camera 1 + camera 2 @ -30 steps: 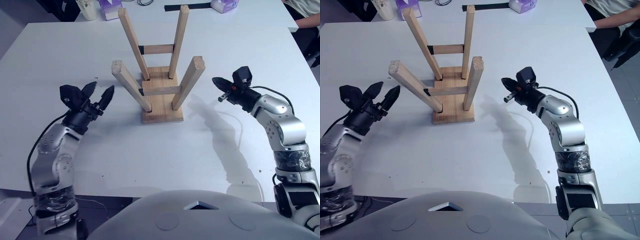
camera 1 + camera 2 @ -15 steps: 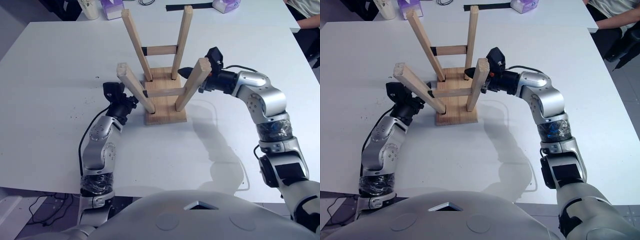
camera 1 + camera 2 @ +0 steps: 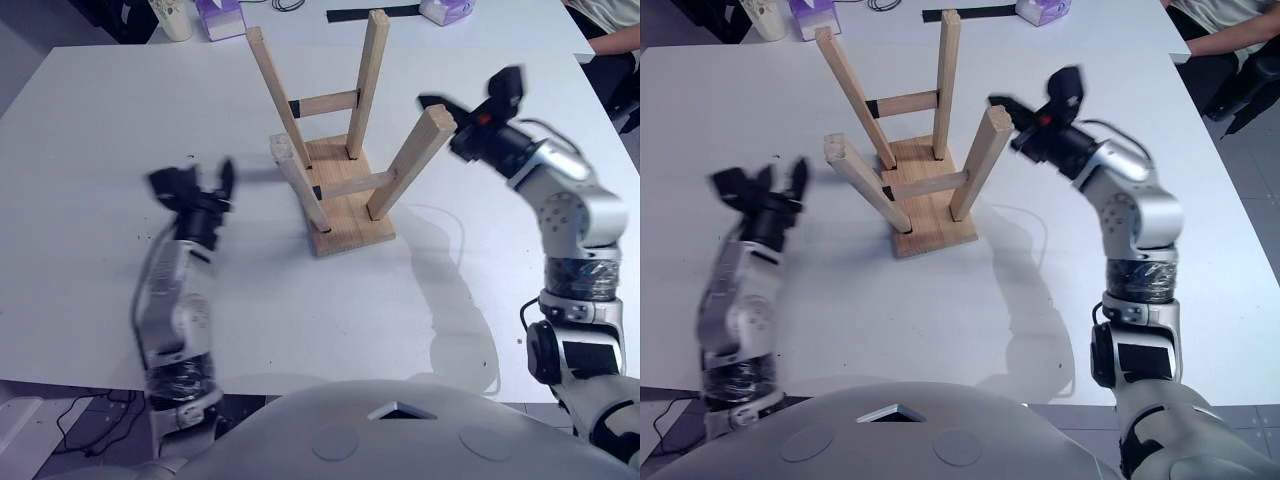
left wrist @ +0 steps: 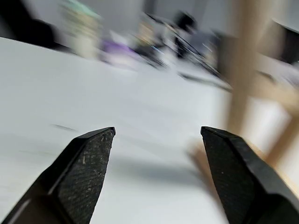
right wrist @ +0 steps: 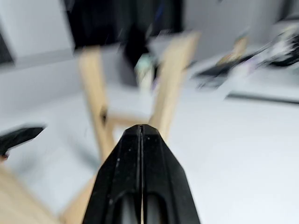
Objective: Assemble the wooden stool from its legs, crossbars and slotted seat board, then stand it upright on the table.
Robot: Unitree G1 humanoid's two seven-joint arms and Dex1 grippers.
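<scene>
Pressing shut on nothing, the right pincer [image 3: 432, 101] sits at the upturned end of the near right leg [image 3: 410, 160], touching it or just beside it; I cannot tell which. The left pincer [image 3: 195, 176], spread wide and empty, hangs over bare table [image 3: 90, 130] left of the stool [image 3: 340, 185], near its left leg [image 3: 300, 180] but apart. The stool rests inverted mid-table, seat board [image 3: 352, 228] down, legs rising and splayed. Flipping it seems the remaining step, with the right arm nearer. Room lies toward the near edge; boxes [image 3: 222, 15] crowd the far edge.
</scene>
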